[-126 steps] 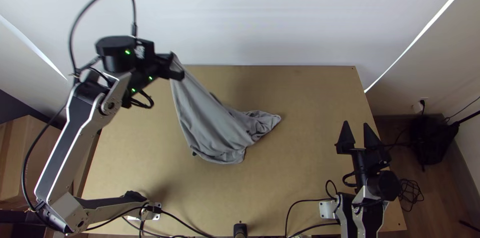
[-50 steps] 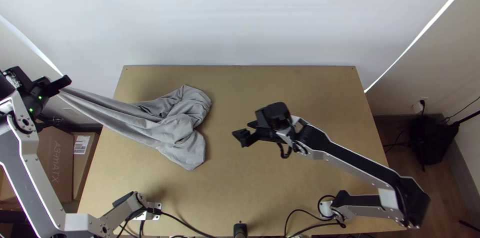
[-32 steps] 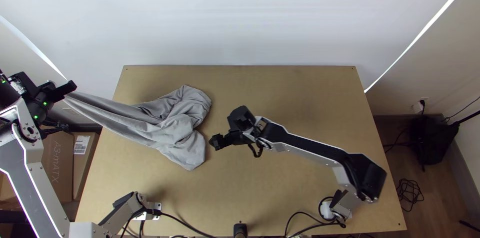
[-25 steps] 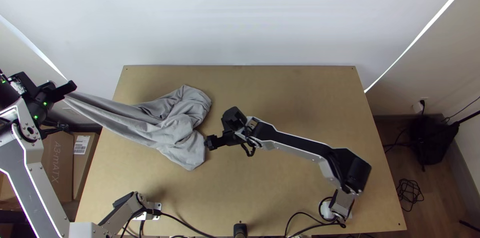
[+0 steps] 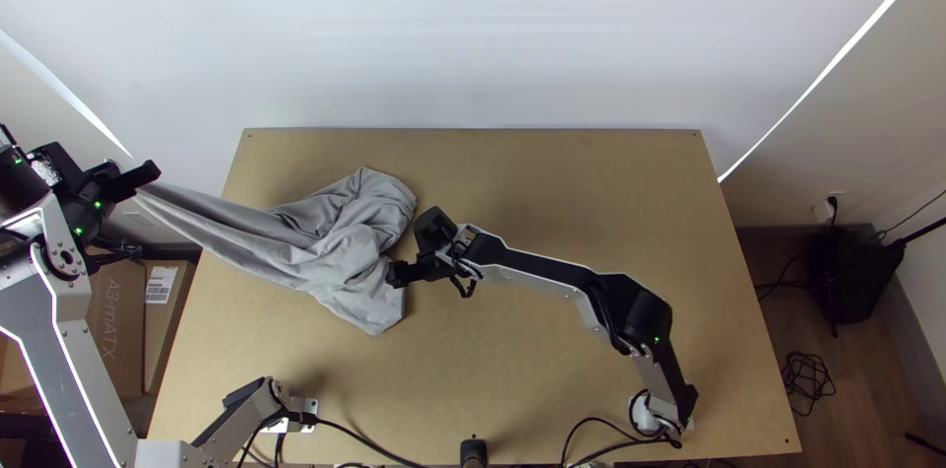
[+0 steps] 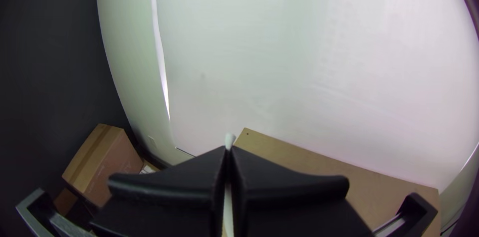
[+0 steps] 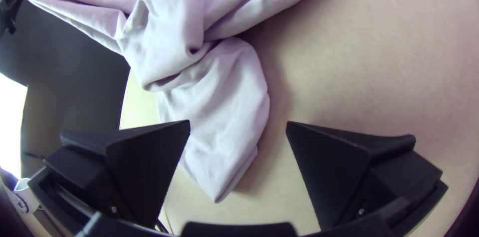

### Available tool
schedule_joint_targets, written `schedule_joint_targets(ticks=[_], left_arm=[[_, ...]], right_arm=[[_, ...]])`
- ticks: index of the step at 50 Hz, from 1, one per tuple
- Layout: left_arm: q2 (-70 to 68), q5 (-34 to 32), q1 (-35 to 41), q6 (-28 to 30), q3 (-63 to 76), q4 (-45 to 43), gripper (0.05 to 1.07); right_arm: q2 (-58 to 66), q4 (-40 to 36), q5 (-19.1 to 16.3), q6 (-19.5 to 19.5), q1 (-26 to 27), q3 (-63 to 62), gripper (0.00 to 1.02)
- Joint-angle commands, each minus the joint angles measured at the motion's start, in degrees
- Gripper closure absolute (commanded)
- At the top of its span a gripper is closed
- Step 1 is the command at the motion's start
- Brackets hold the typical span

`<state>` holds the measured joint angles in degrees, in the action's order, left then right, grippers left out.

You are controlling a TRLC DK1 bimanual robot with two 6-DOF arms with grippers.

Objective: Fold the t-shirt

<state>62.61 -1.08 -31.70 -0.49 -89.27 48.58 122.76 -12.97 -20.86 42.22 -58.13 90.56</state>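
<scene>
displaced leftward since the frame 2.5 seconds earlier: left gripper (image 5: 148, 175), now beyond the left edge of the table (image 5: 591, 172); the grey t-shirt (image 5: 345, 241), drawn along with it; and right gripper (image 5: 395, 275), moved from the table's right side to the cloth's right edge. left gripper's jaws are together, clamped on one end of the t-shirt. from that end the fabric runs narrow and stretched across the table edge, then widens into a bunched, creased mass on the table's left half. right gripper's jaws are apart in its wrist view; contact with the cloth cannot be determined.
</scene>
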Motion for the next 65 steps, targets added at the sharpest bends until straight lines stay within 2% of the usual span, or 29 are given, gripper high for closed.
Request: schedule_joint_targets(ticks=[1, 4, 7, 12, 13, 21, 32, 39, 52, 58, 65], left_arm=[[-1.0, -0.41, 0.24, -1.0, 0.07, -0.41, 1.05], [-0.91, -0.41, 0.24, -1.0, -0.2, -0.41, 1.05], [-0.91, -0.32, 0.24, -0.83, -0.29, -0.41, 1.05], [-0.91, -0.32, 0.15, -0.74, -0.29, -0.41, 1.05], [-0.82, -0.32, 0.15, -0.74, -0.29, -0.41, 1.05], [-0.21, -0.41, 0.24, -0.91, -1.6, -0.59, 1.05], [-0.21, -0.41, 3.14, -3.64, -1.69, -4.37, 1.05], [0.14, 0.2, 9.56, -6.89, -0.9, -8.32, 1.05], [0.23, 0.47, 22.83, -12.6, 2.35, -21.59, 1.05], [0.32, 0.47, 27.75, -14.63, 4.28, -23.53, 1.05], [-0.03, 0.47, 28.98, -16.3, 9.56, -24.06, 1.05]], right_arm=[[3.89, -1.09, -0.85, 2.43, -0.67, 3.39, 0.23], [5.03, -1.71, -0.76, 2.87, -0.76, 4.71, 0.34], [5.74, -2.06, -0.76, 3.84, -0.85, 5.68, 0.52], [5.82, -2.06, -0.41, 4.98, -0.85, 5.94, 0.98], [5.74, -2.15, -0.14, 5.07, -0.85, 5.94, 1.0], [1.96, -3.55, 0.21, 5.07, 1.61, 4.45, 1.0], [-12.02, -3.46, 0.12, 4.98, 12.51, -3.46, 1.0], [-24.15, 0.49, 0.12, 4.19, 19.46, -12.96, 1.0], [-46.73, 7.96, 0.21, 2.52, 32.9, -27.02, 1.0], [-55.96, 10.34, 0.21, -0.12, 34.4, -30.89, 1.0], [-57.81, 10.51, 0.12, 0.06, 32.03, -32.73, 1.0]])
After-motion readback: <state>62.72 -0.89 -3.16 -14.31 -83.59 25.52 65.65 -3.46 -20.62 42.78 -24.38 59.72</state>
